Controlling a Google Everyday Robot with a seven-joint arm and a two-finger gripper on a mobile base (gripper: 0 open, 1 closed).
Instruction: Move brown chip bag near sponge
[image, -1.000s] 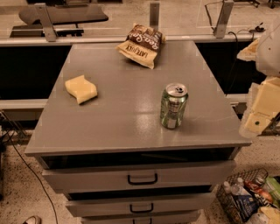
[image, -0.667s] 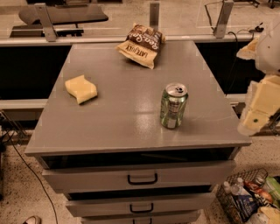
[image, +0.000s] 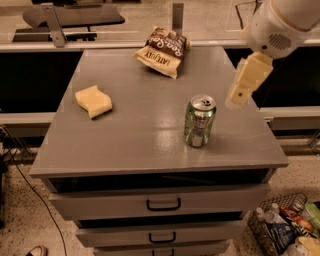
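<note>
Brown chip bag (image: 161, 45) is the farthest item on the grey surface (image: 145, 145). Order from the near edge:

Below the near edge are stacked drawers (image: 163, 204) with dark handles. On the floor off the near-right corner is a wire basket (image: 272, 230) with bottles in it.

Green soda can (image: 199, 121) stands upright, right of centre, closer to the near edge than the far one, tab opening on top.

Sponge (image: 93, 101) lies flat toward the left edge, about mid-depth, well apart from the can and the bag.

End effector (image: 238, 96) hangs above the right edge, just beyond and to the right of the can, angled down and left from the white arm housing (image: 282, 22). Cannot tell if it is open or closed. It is not touching any item.

The bag lies flat at the far edge, around the middle, pale yellow band end facing the near side, well apart from the sponge.
</note>
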